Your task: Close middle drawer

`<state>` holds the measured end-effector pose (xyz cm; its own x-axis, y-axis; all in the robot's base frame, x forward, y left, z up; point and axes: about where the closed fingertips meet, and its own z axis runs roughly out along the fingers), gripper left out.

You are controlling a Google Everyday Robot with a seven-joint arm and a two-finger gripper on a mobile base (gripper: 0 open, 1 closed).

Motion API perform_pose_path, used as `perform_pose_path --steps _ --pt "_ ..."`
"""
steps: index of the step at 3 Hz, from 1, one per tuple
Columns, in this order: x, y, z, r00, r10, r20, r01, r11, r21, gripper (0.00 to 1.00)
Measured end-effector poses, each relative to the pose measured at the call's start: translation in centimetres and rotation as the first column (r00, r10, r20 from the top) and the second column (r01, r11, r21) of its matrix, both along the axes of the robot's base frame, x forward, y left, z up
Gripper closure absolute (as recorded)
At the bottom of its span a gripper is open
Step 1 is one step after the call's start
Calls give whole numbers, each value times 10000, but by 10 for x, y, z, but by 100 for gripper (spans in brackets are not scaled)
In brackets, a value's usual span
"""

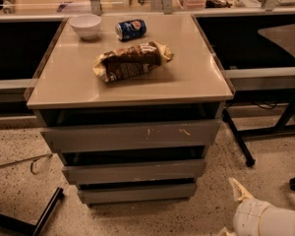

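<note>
The grey cabinet has three drawer fronts. The middle drawer (133, 171) is the plain grey front below the taller scratched front (132, 135) and above the narrower bottom front (136, 193). A dark gap runs above it and its tray interior does not show. My gripper (229, 209) is low at the bottom right, off the cabinet's right front corner and apart from the drawers. Its pale fingers (238, 191) are spread open and hold nothing. The white wrist (265, 219) runs off the frame's lower right.
On the cabinet top (196, 77) lie a brown snack bag (132, 61), a blue can (131, 29) and a white bowl (85, 25). Black table legs (238, 136) stand to the right and a dark bar (44, 214) lies on the speckled floor at left.
</note>
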<state>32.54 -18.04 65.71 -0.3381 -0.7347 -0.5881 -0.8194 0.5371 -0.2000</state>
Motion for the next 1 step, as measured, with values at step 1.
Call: perform_pose_path --steps 1 --pt "0 1 0 10000 23 -5 -23 10000 1 0"
